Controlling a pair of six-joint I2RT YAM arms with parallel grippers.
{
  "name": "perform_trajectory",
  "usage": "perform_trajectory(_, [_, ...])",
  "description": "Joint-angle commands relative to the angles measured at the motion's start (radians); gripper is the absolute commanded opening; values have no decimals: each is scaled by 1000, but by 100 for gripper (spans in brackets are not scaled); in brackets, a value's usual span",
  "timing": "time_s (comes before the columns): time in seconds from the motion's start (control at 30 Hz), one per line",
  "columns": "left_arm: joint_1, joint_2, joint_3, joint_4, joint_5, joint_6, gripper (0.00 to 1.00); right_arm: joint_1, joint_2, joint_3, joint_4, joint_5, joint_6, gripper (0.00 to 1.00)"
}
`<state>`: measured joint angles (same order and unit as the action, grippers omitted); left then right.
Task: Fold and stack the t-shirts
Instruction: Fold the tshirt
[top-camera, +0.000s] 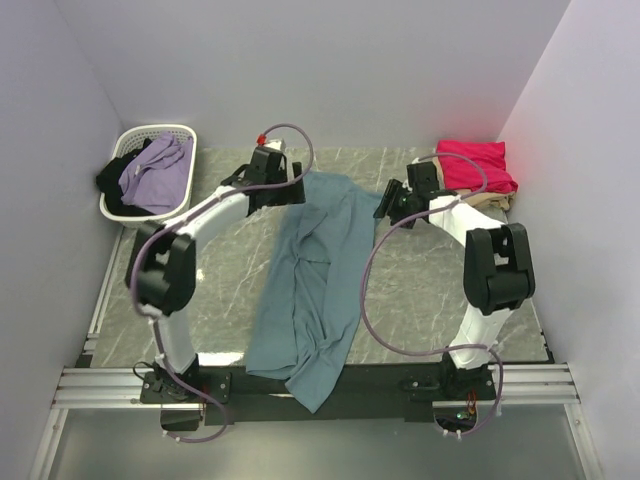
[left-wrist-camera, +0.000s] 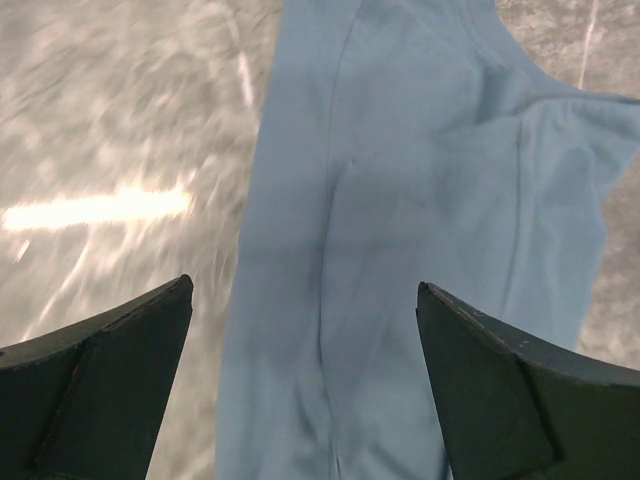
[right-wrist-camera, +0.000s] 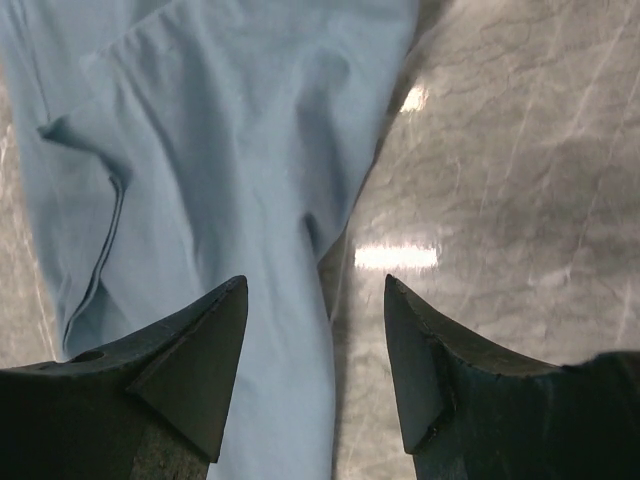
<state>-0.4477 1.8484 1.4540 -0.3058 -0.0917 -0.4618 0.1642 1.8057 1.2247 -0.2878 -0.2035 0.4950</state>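
A dusty teal-blue t-shirt (top-camera: 315, 280) lies crumpled lengthwise down the middle of the table, its near end hanging over the front edge. It fills the middle and right of the left wrist view (left-wrist-camera: 400, 200) and the left half of the right wrist view (right-wrist-camera: 220, 130). A folded crimson-pink shirt (top-camera: 475, 163) rests on a pale beige one (top-camera: 492, 203) at the back right. My left gripper (top-camera: 284, 196) is open and empty above the blue shirt's far left corner. My right gripper (top-camera: 386, 205) is open and empty above its far right edge.
A white slatted basket (top-camera: 125, 142) at the back left holds lilac and black cloth. Grey walls close in on the left, back and right. The marble-patterned table top (top-camera: 430, 290) shows on both sides of the blue shirt.
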Motion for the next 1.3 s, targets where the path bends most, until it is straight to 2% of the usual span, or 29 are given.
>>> perform_trajectory(0.0, [56,130,112,111,202,71,99,-14,66,24,75,12,25,64])
perform_trajectory(0.4, [138,405,334,185,320,69,99,-28,280,182,62,-36,45,64])
perform_trajectory(0.7, [150,615,575,125,492,25,97,-29,463,501,-100,-86,56,63])
perform_trajectory(0.8, [152,644,583,120,524,12,91,-31,501,567,-123,-97,65,62])
perform_trajectory(0.87, [153,652,580,125,534,8,76,-32,532,597,-131,-115,66,59])
perform_trajectory(0.9, [153,658,571,129,532,-1,69,-32,541,628,-137,-122,66,53])
perform_trajectory(0.93, [155,658,568,134,527,-8,53,-29,553,645,-143,-131,62,46])
perform_trajectory(1.0, [155,660,557,146,511,-26,35,-31,589,712,-169,-138,62,34])
perform_trajectory(1.03, [156,658,554,149,500,-34,11,-29,606,739,-181,-145,59,28])
perform_trajectory(1.07, [159,660,552,149,489,-41,1,-31,642,771,-195,-155,60,25])
perform_trajectory(1.27, [198,617,511,177,392,-113,1,-35,814,1087,-312,-197,68,17])
